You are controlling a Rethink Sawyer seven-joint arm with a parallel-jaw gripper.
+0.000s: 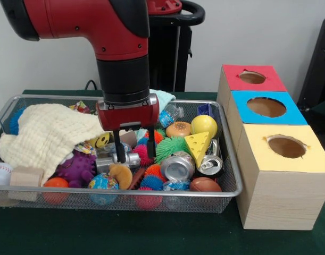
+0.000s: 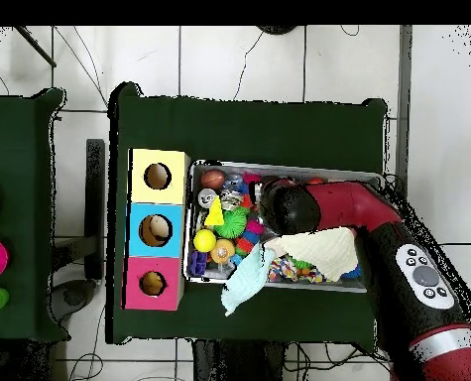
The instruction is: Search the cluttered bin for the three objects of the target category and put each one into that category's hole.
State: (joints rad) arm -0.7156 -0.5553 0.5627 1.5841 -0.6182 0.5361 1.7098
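The wire mesh bin is full of small toys, balls and cans. It also shows in the overhead view. My gripper reaches down into the middle of the bin, right at a silver can lying on its side. In the overhead view the wrist hides it. The red-faced hole is at the far end of the wooden box, behind the blue hole and the yellow hole. From above the red-faced hole looks empty.
A cream cloth covers the bin's left part. A light blue cloth hangs over one rim. Crushed cans, a cheese wedge, a yellow ball and a green spiky ball lie right of the gripper.
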